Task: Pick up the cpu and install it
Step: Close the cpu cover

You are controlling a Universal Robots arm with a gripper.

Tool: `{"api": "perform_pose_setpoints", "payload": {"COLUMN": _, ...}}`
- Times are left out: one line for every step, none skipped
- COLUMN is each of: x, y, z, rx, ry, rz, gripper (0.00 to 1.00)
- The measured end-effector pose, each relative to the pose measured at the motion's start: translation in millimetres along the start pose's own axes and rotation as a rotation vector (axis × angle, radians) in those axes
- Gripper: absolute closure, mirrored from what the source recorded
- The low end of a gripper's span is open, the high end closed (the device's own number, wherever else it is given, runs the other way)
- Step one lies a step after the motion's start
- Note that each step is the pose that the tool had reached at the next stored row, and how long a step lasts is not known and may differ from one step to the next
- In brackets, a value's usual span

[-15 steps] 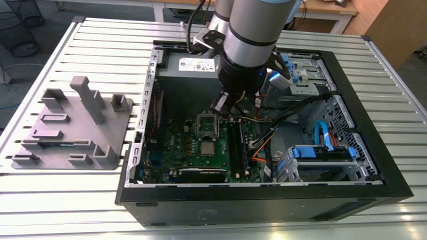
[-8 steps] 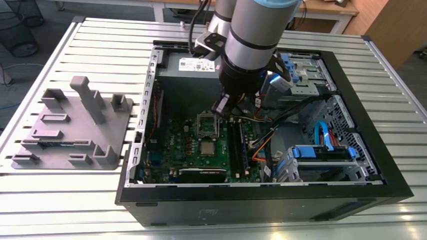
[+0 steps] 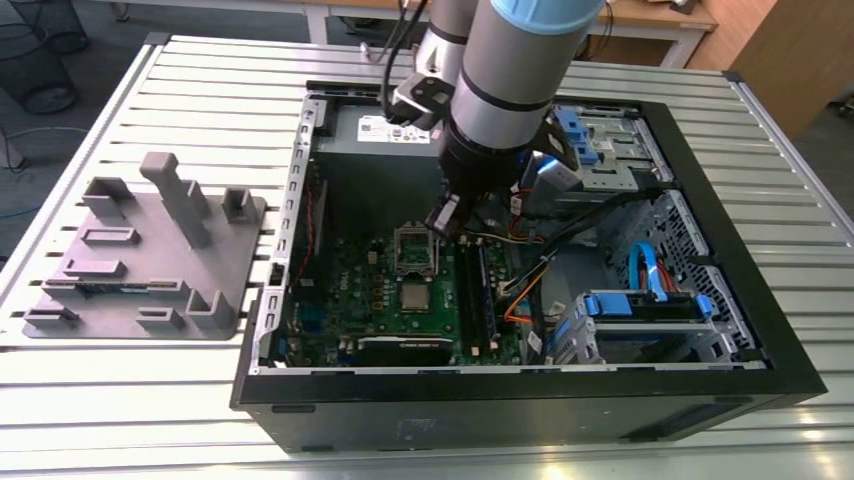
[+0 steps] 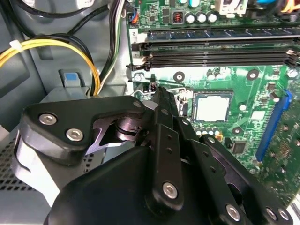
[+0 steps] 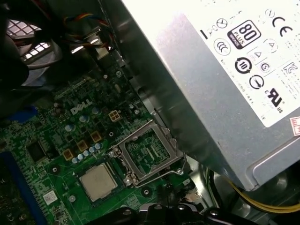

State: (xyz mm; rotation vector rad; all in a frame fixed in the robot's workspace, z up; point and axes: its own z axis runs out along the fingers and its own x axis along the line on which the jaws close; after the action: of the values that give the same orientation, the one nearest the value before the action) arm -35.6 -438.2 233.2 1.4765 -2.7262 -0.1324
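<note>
A: Where's the cpu (image 3: 416, 297)?
B: Flat on the motherboard (image 3: 387, 325). In the exterior view, the silver frame (image 3: 414, 250) is just beside it at 12 o'clock and the gripper (image 3: 446, 228) is at 1 o'clock, clear of it.
A: Jaws?
B: Closed. The first wrist view shows the frame hollow with the power supply (image 5: 225, 70) beside it. The second wrist view shows memory slots (image 4: 220, 47), with the gripper body covering part of the board.

Slatted metal work table (image 3: 134, 400), pale grey, evenly lit. Grey floor (image 3: 187, 20) beyond far edge. Black wire basket (image 3: 40, 60) on floor, exterior view's left. Wooden desk (image 3: 654, 15), white legs, behind. Wooden panel (image 3: 787, 50), exterior view's right.
</note>
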Motion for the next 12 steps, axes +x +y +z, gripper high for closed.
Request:
{"api": "perform_pose_setpoints", "payload": {"x": -1.1, "y": 0.3, "z": 0.7, "rx": 0.0, "ry": 0.0001, "rz": 0.0, "gripper": 0.89}}
{"api": "perform_pose_setpoints", "payload": {"x": -2.3, "y": 0.6, "z": 1.5, "rx": 0.0, "ry": -0.0001, "rz": 0.0, "gripper": 0.89}}
{"api": "perform_pose_setpoints", "payload": {"x": -3.4, "y": 0.8, "z": 2.1, "rx": 0.0, "ry": -0.0002, "rz": 0.0, "gripper": 0.89}}
{"api": "perform_pose_setpoints", "payload": {"x": -4.5, "y": 1.0, "z": 2.7, "rx": 0.0, "ry": -0.0001, "rz": 0.0, "gripper": 0.89}}
{"api": "perform_pose_setpoints", "payload": {"x": -5.4, "y": 1.0, "z": 3.6, "rx": 0.0, "ry": -0.0002, "rz": 0.0, "gripper": 0.89}}
{"api": "perform_pose_setpoints", "payload": {"x": -6.4, "y": 1.1, "z": 4.7, "rx": -0.0001, "ry": -0.0003, "rz": 0.0, "gripper": 0.89}}
{"api": "perform_pose_setpoints", "payload": {"x": -7.4, "y": 1.2, "z": 5.6, "rx": -0.0001, "ry": -0.0002, "rz": 0.0, "gripper": 0.89}}
{"api": "perform_pose_setpoints", "payload": {"x": -8.5, "y": 1.6, "z": 6.5, "rx": 0.0, "ry": 0.0, "rz": 0.0, "gripper": 0.89}}
{"api": "perform_pose_setpoints", "payload": {"x": -9.6, "y": 2.1, "z": 7.6, "rx": 0.0, "ry": 0.0, "rz": 0.0, "gripper": 0.89}}
{"api": "perform_pose_setpoints", "payload": {"x": -10.7, "y": 2.7, "z": 8.6, "rx": 0.0, "ry": -0.0001, "rz": 0.0, "gripper": 0.89}}
{"api": "perform_pose_setpoints", "payload": {"x": -11.5, "y": 3.1, "z": 9.5, "rx": 0.0, "ry": -0.0002, "rz": 0.0, "gripper": 0.89}}
{"api": "perform_pose_setpoints", "payload": {"x": -12.0, "y": 3.3, "z": 10.2, "rx": 0.0, "ry": -0.0005, "rz": 0.002, "gripper": 0.89}}
